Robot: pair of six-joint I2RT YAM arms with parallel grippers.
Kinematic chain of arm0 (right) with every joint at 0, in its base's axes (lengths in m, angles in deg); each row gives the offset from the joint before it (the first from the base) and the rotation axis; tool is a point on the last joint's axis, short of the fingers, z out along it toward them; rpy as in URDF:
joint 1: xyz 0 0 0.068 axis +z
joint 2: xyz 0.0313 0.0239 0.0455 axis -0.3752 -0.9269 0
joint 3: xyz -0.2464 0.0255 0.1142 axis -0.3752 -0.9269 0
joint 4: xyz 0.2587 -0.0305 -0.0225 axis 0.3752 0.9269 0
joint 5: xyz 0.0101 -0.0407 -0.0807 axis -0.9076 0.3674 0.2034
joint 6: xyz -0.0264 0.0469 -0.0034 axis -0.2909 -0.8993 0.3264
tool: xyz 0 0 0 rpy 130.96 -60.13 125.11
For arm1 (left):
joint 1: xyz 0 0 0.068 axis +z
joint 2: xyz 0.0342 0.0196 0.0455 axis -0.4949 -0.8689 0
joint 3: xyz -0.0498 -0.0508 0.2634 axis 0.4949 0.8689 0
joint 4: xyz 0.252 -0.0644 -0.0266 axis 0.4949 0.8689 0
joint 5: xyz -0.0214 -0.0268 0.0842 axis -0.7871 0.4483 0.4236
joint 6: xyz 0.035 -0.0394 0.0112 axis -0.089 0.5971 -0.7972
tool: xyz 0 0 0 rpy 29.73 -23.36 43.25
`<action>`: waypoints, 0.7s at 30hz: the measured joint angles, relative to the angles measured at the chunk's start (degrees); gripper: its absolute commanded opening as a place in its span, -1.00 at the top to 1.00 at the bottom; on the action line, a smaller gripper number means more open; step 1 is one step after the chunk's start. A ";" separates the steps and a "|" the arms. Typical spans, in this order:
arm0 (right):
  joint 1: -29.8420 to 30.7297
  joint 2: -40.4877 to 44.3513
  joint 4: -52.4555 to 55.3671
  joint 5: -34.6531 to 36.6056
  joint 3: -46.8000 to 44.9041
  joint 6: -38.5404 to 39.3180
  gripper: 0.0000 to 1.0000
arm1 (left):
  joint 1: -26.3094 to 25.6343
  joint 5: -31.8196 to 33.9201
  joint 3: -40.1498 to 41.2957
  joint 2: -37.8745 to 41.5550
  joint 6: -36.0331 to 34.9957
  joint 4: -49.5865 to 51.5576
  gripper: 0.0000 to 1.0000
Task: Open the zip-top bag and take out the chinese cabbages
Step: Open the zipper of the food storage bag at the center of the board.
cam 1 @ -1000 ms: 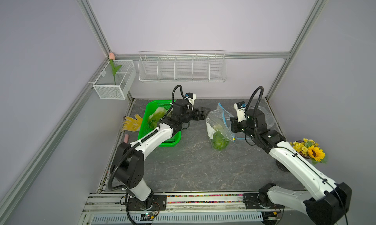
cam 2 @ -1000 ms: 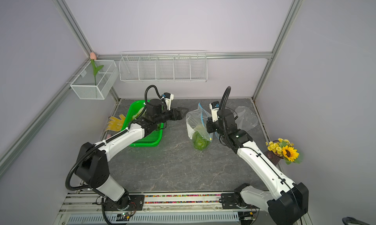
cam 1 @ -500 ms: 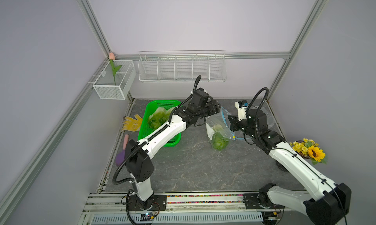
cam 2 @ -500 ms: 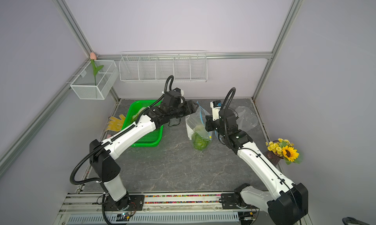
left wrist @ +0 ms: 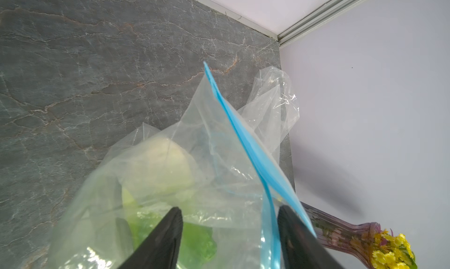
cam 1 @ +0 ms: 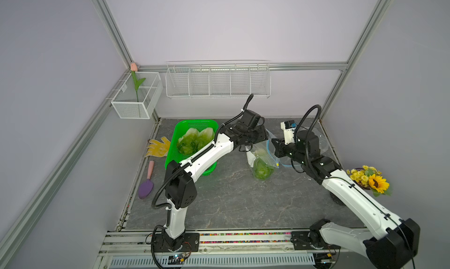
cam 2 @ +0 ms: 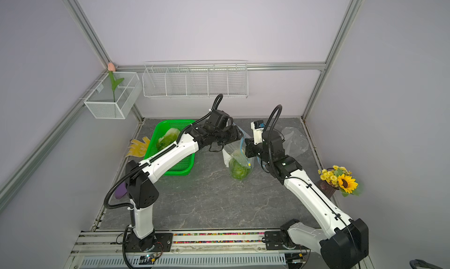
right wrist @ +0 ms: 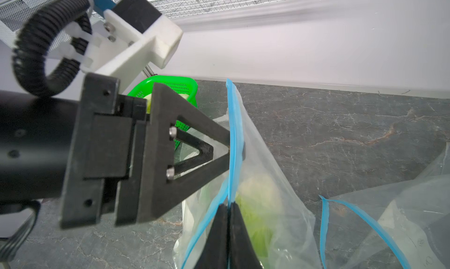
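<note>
At the right end effector's (right wrist: 229, 205) pinch, bag (right wrist: 264, 180) hangs upright; left end effector (left wrist: 229, 208) spread.

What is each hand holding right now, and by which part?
The right hand pinches the bag by its blue zip strip. The left hand holds nothing: its jaws stand apart, one on each side of that strip.
</note>
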 measured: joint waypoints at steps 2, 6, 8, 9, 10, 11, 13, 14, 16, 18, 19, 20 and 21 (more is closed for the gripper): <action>-0.02 0.00 0.28 0.52 0.00 0.20 0.86 | 0.00 -0.37 -0.31 -0.07 -0.20 0.81 -0.31; -0.02 -0.02 0.74 1.53 0.00 0.63 0.86 | -0.24 -0.76 -1.79 -0.50 -0.61 3.21 -0.38; 0.00 -0.13 0.79 1.70 0.00 0.85 0.85 | -0.48 -1.03 -3.10 -1.07 -1.22 4.26 -0.14; 0.00 -0.20 0.81 1.77 0.00 0.87 0.85 | -0.63 -0.96 -3.74 -1.38 -1.64 4.85 0.02; 0.00 -0.24 0.85 2.10 0.00 0.92 0.85 | -0.81 -0.96 -4.39 -1.68 -1.95 5.49 0.21; 0.00 -0.26 1.03 2.45 0.00 1.01 0.86 | -1.01 -0.79 -5.16 -1.99 -2.36 6.32 0.40; -0.02 -0.26 1.40 3.58 0.02 1.22 0.86 | -1.14 -0.15 -6.38 -2.40 -3.08 8.04 0.71; 0.00 -0.26 1.64 4.57 0.09 1.38 0.86 | -1.25 0.11 -6.88 -2.47 -3.74 8.85 0.86; 0.00 -0.26 2.12 6.91 0.24 2.25 0.86 | -1.33 0.76 -7.39 -2.47 -4.39 9.92 1.00; 0.00 -0.26 2.78 9.97 0.42 3.50 0.86 | -1.38 1.38 -7.41 -2.38 -5.29 10.69 1.00; 0.00 -0.26 3.23 11.85 0.50 4.35 0.85 | -1.38 1.64 -7.41 -2.38 -5.64 11.21 1.00; 0.00 -0.26 3.72 13.53 0.63 5.25 0.86 | -1.38 1.90 -7.41 -2.32 -5.92 11.63 1.00; 0.00 -0.26 4.17 15.28 0.81 6.05 0.86 | -1.38 2.25 -7.39 -2.23 -6.29 11.93 1.00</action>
